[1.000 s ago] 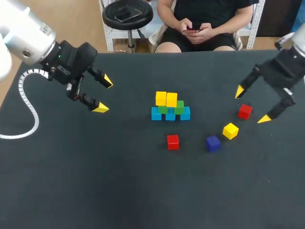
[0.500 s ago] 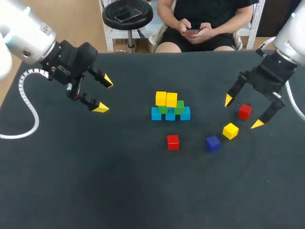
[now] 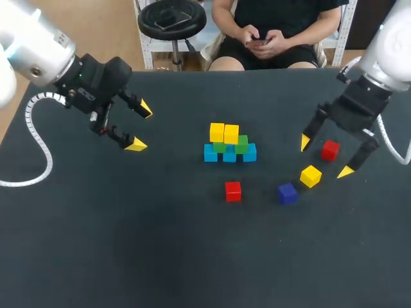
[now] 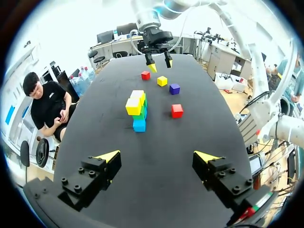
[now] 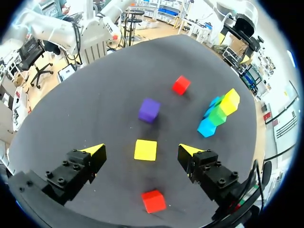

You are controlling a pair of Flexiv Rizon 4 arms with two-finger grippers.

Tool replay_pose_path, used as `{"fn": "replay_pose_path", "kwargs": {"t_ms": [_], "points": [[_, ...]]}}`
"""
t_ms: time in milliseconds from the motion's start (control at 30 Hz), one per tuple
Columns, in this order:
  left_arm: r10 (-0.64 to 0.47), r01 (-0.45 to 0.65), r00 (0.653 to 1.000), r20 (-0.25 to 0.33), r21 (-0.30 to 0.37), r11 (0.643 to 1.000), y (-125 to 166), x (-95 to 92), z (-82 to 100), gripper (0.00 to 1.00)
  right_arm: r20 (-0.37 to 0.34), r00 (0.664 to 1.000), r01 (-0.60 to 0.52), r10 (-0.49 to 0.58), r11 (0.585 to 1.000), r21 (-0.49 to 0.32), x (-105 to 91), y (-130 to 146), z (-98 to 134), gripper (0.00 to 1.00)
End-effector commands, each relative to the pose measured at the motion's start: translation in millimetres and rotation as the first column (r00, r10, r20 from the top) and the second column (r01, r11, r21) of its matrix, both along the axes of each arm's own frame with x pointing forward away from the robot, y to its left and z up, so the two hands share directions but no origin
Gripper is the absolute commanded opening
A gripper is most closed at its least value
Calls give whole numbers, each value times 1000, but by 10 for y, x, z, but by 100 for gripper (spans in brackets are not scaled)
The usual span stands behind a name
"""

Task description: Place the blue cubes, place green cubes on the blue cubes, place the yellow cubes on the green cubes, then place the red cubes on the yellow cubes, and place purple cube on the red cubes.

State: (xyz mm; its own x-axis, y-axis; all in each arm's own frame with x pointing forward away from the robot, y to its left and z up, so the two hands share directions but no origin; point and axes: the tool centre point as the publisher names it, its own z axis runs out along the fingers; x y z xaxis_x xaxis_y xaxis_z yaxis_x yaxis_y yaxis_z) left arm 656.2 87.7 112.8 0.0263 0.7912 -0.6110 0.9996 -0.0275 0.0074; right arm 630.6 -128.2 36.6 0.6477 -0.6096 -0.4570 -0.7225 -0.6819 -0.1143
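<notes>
Your right tool [image 3: 325, 157] is hanging wide open above the black table [image 3: 128, 244] and is holding nothing. In the head view a small red cube [image 3: 330, 150] is lying between its yellow tips [image 3: 304, 142]. In the tool's own wrist view it is the loose yellow cube [image 3: 310, 176] that is sitting between them, so I cannot tell which cube it is aiming at.

I think the danger is lying here: these two cubes are near each other, and a finger coming down off-centre could be pushing the neighbour away or pinching only a corner. The purple cube [image 3: 287, 192] is sitting just beside the yellow one and could be knocked too.

Farther out, the second red cube [image 3: 233, 190] is lying in front of the blue cubes [image 3: 230, 155]. These are carrying green cubes [image 3: 241, 144] and two more yellow cubes [image 3: 224, 133], and a rough placing there could be tipping the top layer.

Your left tool [image 3: 140, 128] is also standing open and empty, well apart from everything.
</notes>
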Motion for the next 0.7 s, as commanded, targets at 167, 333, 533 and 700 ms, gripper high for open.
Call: {"fn": "replay_pose_path", "kwargs": {"t_ms": [167,333,533,700], "points": [[-2,2,1000,3,-3,1000,11,-2,-8,100,-21,1000,-4,4,1000,3,27,13,-154,100],[-2,2,1000,3,-3,1000,11,-2,-8,100,-27,1000,-11,11,1000,14,26,19,-206,100],[-2,2,1000,3,-3,1000,11,-2,-8,100,-30,999,-24,24,1000,12,38,34,-271,100],[-2,2,1000,3,-3,1000,11,-2,-8,100,-35,999,-32,32,999,9,41,37,-298,100]]}}
